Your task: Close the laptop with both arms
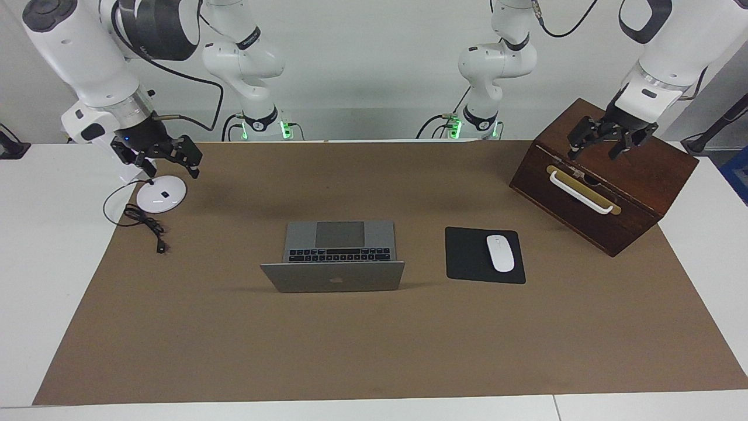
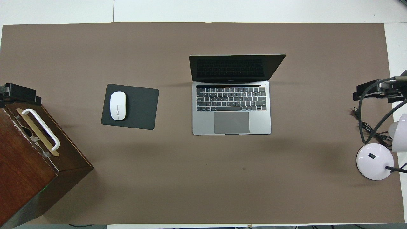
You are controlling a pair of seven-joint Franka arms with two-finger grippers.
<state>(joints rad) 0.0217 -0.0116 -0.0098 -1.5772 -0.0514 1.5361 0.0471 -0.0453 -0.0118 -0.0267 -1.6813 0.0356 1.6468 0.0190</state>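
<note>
The silver-grey laptop [image 1: 339, 241] stands open in the middle of the brown mat, keyboard toward the robots. Its lid [image 1: 333, 277] stands up and shows the apple logo. In the overhead view the laptop [image 2: 231, 108] shows its dark screen, black keys and grey trackpad. My left gripper [image 1: 597, 149] is open and empty over the wooden box, well apart from the laptop; it also shows in the overhead view [image 2: 19, 93]. My right gripper [image 1: 171, 166] is open and empty high over the mat beyond the white lamp base, also well apart from the laptop, and shows in the overhead view [image 2: 375, 90].
A dark wooden box [image 1: 637, 202] with a white handle stands at the left arm's end. A black mouse pad [image 1: 467, 257] with a white mouse [image 1: 500, 252] lies beside the laptop. A white round lamp base [image 1: 161, 193] and black cable [image 1: 146, 222] lie at the right arm's end.
</note>
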